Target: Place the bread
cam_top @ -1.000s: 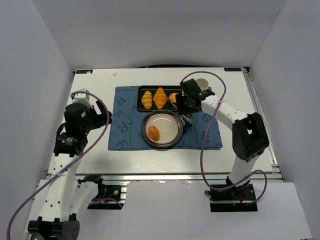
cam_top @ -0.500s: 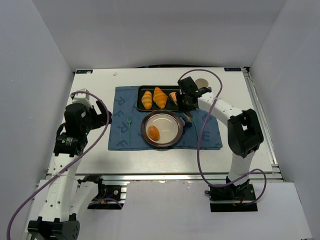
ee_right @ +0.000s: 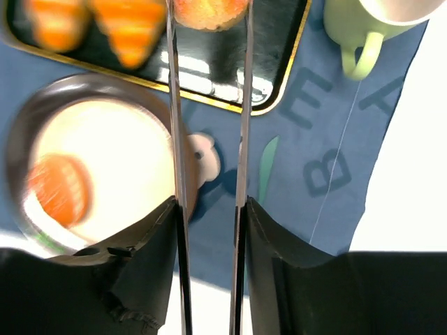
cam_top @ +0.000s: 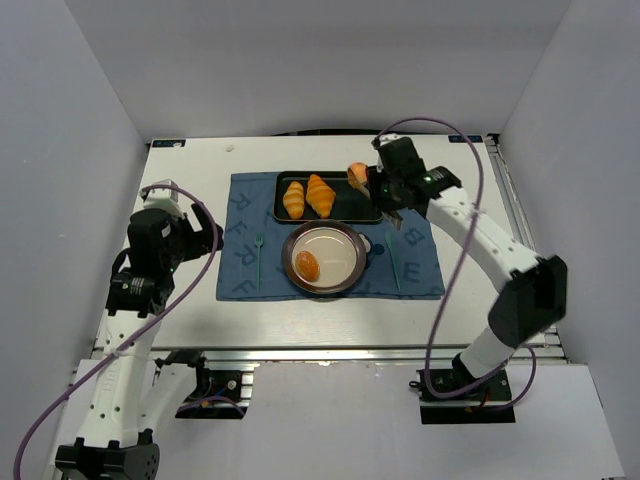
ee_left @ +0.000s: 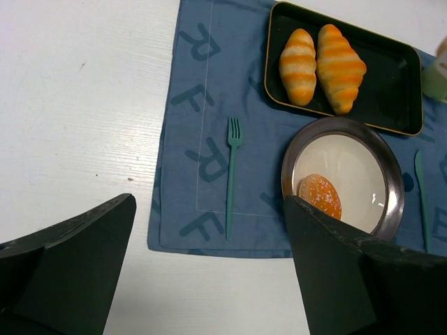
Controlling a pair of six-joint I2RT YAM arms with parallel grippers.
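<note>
Look at your black tray (cam_top: 347, 206): two croissants (cam_top: 307, 197) lie side by side in its left half. Your round plate (cam_top: 337, 258) sits just in front of the tray on the blue mat (cam_top: 240, 235), and one bun (cam_top: 307, 265) lies in the plate's left part. Your right pincer (ee_right: 208, 24) is closed most of the way on the other bun (cam_top: 357, 175), pinching it between both fingers above the tray's right end. Your left pincer (ee_left: 209, 206) is wide open and holds nothing.

Left arm (cam_top: 150, 255) folded beside its base; left gripper (ee_left: 209, 202) jaws wide apart, nothing between them. Right arm (cam_top: 480, 235) extended forward; right gripper (ee_right: 207, 24) clamped on bun (cam_top: 356, 174).
</note>
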